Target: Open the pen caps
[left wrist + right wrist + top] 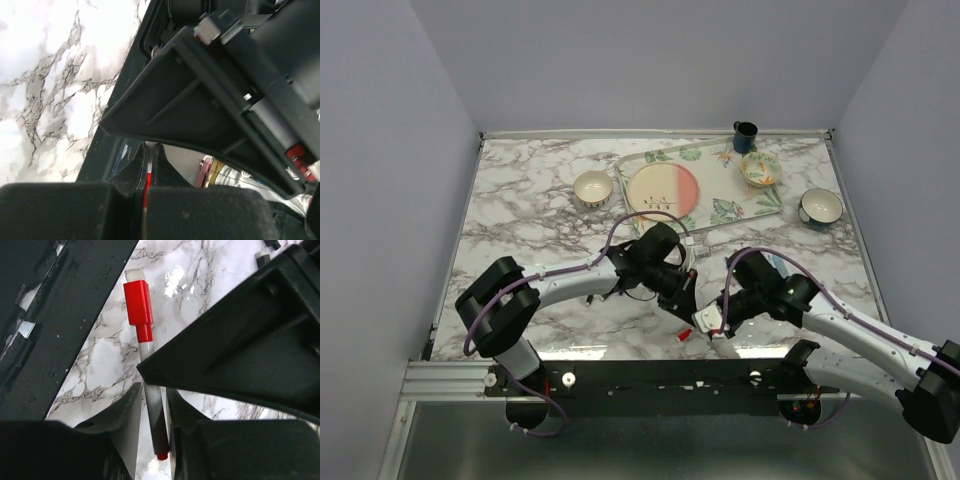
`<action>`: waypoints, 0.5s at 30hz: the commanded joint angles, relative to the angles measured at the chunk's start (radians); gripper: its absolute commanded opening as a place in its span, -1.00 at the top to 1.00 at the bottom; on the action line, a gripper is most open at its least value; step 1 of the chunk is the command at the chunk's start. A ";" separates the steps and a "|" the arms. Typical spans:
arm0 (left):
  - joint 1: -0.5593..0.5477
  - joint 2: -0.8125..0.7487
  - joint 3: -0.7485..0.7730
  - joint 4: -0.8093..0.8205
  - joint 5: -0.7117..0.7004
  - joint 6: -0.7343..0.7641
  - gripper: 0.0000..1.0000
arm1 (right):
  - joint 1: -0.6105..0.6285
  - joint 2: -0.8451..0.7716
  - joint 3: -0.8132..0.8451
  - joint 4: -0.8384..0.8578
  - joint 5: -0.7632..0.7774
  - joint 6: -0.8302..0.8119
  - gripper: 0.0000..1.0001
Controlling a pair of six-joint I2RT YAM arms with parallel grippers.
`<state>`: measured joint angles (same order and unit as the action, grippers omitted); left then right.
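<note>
Right wrist: the pen [155,415] runs between the fingers of the right hand [154,391], its red cap [137,302] on, out over the marble table [200,280]. The fingers hug the barrel; whether they pinch it, I cannot tell. Left wrist: the left hand [147,167] is clamped on the pen. Top: the 2 hands meet near the table's front edge.
</note>
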<state>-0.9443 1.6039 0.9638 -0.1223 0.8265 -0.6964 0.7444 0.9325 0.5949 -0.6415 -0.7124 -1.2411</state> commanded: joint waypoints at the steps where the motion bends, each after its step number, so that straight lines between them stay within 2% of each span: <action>1: -0.004 0.004 0.026 -0.017 0.019 0.015 1.00 | 0.058 0.035 -0.010 0.011 0.048 0.025 0.52; 3: -0.001 -0.002 0.006 0.009 0.014 0.000 1.00 | 0.065 0.042 -0.001 0.008 0.041 0.041 0.73; 4: 0.002 -0.012 -0.002 0.016 0.010 -0.005 1.00 | 0.069 0.043 0.002 0.006 0.036 0.046 0.99; 7: 0.024 -0.045 -0.043 0.062 -0.004 -0.032 0.98 | 0.069 0.037 0.003 0.003 0.036 0.046 0.99; 8: 0.038 -0.058 -0.066 0.073 -0.012 -0.038 0.68 | 0.069 0.034 0.003 0.003 0.036 0.045 0.99; 10: 0.053 -0.093 -0.086 0.092 -0.047 -0.043 0.34 | 0.069 0.034 0.013 -0.001 0.040 0.051 0.99; 11: 0.062 -0.132 -0.102 0.090 -0.059 -0.041 0.10 | 0.069 0.037 0.017 -0.006 0.042 0.052 0.99; 15: 0.117 -0.257 -0.142 0.073 -0.148 -0.020 -0.29 | 0.069 0.045 0.045 -0.027 0.051 0.077 0.99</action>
<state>-0.8787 1.4944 0.8577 -0.0685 0.7845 -0.7300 0.8051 0.9707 0.5976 -0.6289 -0.6716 -1.2007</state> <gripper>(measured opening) 0.545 0.100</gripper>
